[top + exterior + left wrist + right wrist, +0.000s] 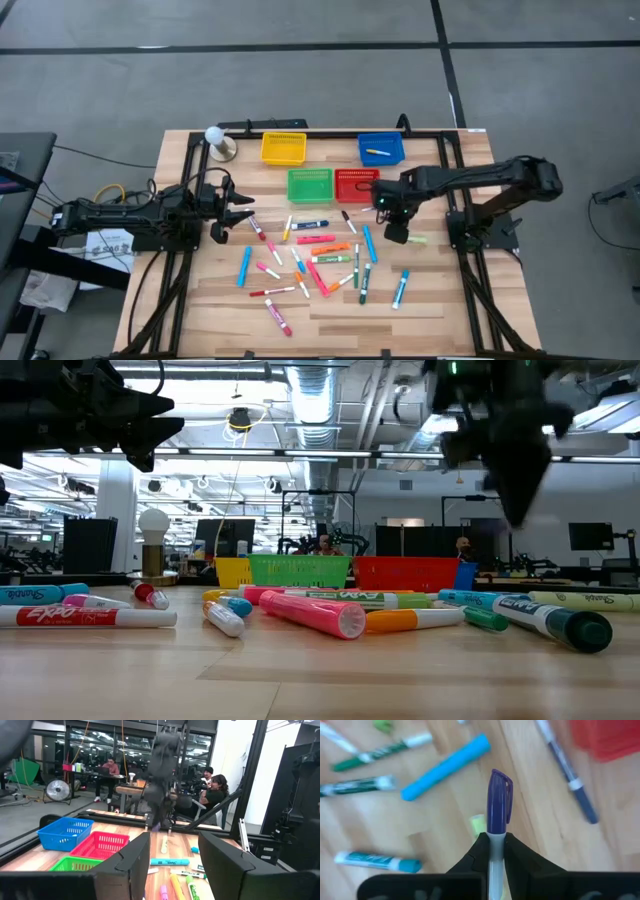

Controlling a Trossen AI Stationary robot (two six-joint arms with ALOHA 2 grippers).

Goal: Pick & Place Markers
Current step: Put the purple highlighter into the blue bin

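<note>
Several markers [320, 258] in pink, orange, blue, green and red lie scattered flat on the wooden table's middle. My right gripper [494, 840] hangs above their right side [395, 230], shut on a marker with a purple cap [498, 800]. My left gripper [172, 857] waits at the table's left [235, 212], open, level, nothing between its fingers. A yellow-green marker [477, 824] lies on the table below the held one. My right gripper pinches the marker's pale barrel [493, 844] between its two fingers. The purple cap sticks out to the side of the fingertips. The fingers point down from above and the marker runs across them, roughly level. The marker is lifted clear of the table.
Four mesh baskets stand at the far side: yellow [283, 148], blue [381, 149] with a yellow marker inside, green [310, 184] and red [357, 184]. A lamp with a round bulb [217, 141] stands far left. People sit in the room beyond the table.
</note>
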